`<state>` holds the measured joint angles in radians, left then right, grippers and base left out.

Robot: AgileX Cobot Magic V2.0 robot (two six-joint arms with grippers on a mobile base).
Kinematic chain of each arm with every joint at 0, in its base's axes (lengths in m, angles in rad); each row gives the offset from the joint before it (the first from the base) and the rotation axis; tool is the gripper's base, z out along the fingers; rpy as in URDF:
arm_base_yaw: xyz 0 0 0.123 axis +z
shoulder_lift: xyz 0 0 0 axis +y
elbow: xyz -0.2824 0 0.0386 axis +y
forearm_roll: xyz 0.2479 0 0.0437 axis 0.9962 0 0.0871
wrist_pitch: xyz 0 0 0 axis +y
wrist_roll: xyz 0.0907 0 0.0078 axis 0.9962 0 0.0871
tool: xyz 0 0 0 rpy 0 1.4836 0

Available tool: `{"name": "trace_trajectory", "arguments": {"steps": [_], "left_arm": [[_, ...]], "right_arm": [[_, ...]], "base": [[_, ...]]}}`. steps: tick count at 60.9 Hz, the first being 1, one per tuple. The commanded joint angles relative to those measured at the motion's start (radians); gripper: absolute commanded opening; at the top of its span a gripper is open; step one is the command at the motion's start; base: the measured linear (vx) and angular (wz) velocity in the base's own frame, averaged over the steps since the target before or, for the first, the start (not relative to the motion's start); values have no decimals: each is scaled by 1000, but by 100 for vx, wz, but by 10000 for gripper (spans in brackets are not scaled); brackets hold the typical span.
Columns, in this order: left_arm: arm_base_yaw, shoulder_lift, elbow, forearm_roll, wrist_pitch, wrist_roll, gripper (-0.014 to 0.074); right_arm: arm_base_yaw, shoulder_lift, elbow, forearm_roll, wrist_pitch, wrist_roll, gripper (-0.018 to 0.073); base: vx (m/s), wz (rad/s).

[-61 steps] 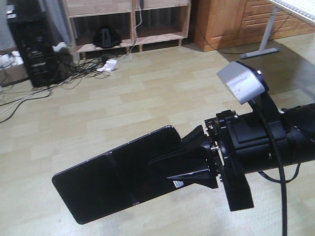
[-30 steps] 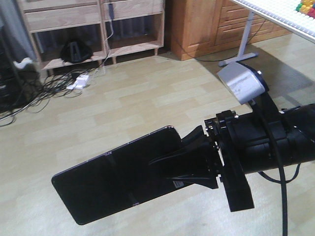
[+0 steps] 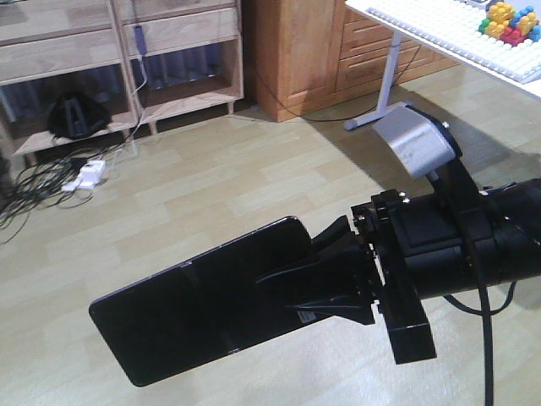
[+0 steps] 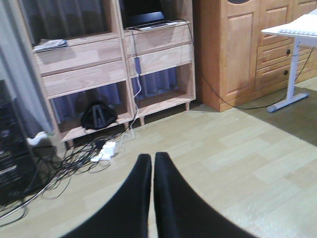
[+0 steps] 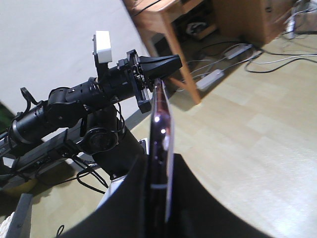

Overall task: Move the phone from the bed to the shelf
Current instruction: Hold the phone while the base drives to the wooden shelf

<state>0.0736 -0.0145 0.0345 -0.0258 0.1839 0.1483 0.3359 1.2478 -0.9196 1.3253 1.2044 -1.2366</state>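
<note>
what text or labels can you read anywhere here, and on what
No text can be read in any view.
White sticker on the phone: print too small to read.
Grey camera housing on the right wrist: any marking is too blurred to read.

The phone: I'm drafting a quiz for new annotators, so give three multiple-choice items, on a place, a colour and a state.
1. Where is the phone?
A. On a bed.
B. In the right gripper, over the floor.
C. On a shelf board.

2. What colour is the phone's face?
A. White.
B. Red.
C. Black.

3. How does the left gripper stand?
A. Wide open.
B. Shut, with nothing between.
C. Shut on a cable.

Answers:
1 B, the front view shows its jaws clamping one end above the floor.
2 C, it reads glossy black.
3 B, the left wrist view shows the jaws pressed together, empty.
</note>
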Motion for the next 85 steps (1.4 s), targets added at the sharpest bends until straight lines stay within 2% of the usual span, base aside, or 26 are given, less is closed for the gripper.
{"name": "trace_trajectory", "arguments": {"steps": [1, 85], "left_arm": [[-5, -12, -23, -9, -72, -6, 1], [-5, -12, -23, -9, -72, -6, 1]], "right_arm": [[-1, -26, -25, 88, 83, -6, -2], [-1, -26, -25, 89, 83, -6, -2]], "base": [[44, -17], [45, -5]]}}
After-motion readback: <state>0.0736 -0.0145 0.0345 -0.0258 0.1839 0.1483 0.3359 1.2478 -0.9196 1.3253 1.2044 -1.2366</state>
